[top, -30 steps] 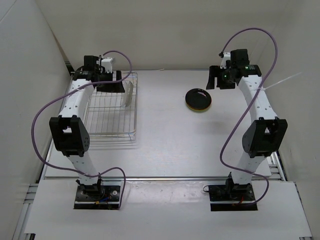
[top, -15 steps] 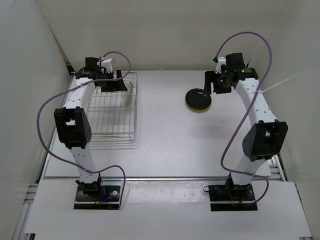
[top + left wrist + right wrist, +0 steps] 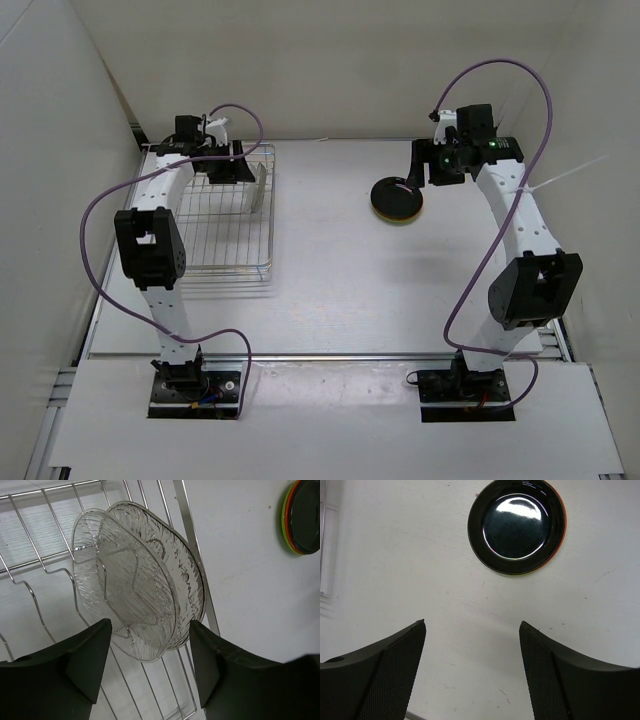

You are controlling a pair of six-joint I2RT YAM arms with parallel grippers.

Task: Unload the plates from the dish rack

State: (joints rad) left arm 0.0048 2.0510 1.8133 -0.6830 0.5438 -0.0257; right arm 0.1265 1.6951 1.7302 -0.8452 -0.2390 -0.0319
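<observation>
The left end effector, fingers spread, is straddling two clear plates leaning together in the dish rack; squeezing here is risking grabbing both, or snagging wire.

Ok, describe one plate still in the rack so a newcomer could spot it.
Find the silver wire dish rack on the left of the table. Against its right rail, two clear ribbed glass plates stand on edge, facing the left gripper. Take the one farther from the rail; unlike the flat black-topped stack, it is transparent and upright.
</observation>
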